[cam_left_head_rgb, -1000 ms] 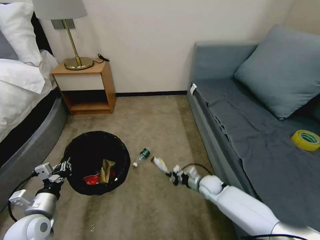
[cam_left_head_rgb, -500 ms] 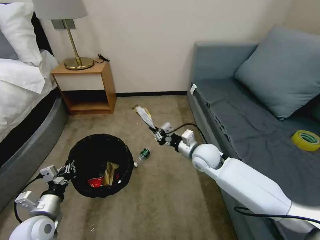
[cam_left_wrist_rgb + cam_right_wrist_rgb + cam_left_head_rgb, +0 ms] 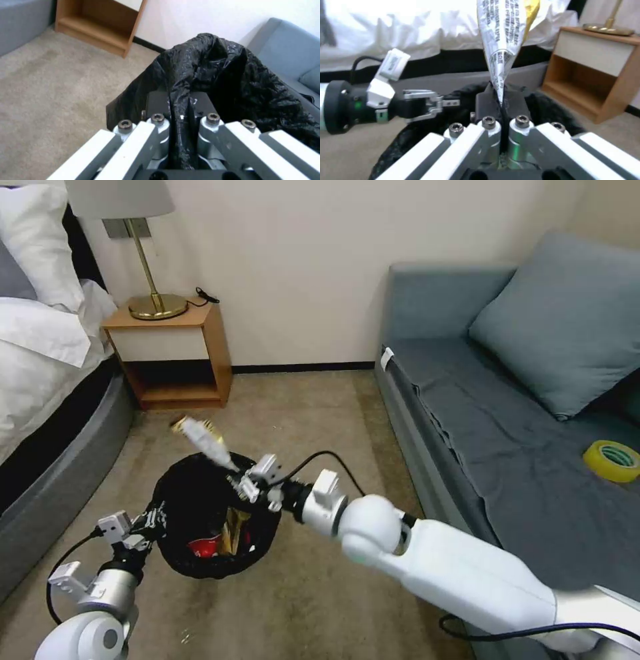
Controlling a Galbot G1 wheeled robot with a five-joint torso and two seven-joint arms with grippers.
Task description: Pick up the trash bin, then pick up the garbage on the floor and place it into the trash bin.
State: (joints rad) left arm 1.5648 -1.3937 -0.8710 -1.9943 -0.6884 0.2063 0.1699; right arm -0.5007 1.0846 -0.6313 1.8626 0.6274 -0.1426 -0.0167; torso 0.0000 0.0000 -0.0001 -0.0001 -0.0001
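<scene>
The trash bin (image 3: 215, 513), lined with a crinkled black bag, is seen holding a red carton (image 3: 204, 547) and brown paper (image 3: 235, 527); a yellow-silver wrapper (image 3: 202, 440) is held tilted above its rim.

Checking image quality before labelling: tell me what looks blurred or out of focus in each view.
Head view: the wrapper in the right gripper is smeared. Right wrist view: wrapper print sharp, bedding behind soft. Left wrist view: the trash bin liner is crisp in the left gripper.

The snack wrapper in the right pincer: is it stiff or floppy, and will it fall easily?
The snack wrapper looks thin and light, pinched by one corner in the right pincer. It stands out straight, so it seems fairly stiff. Its foil probably slides free easily above the trash bin.
</scene>
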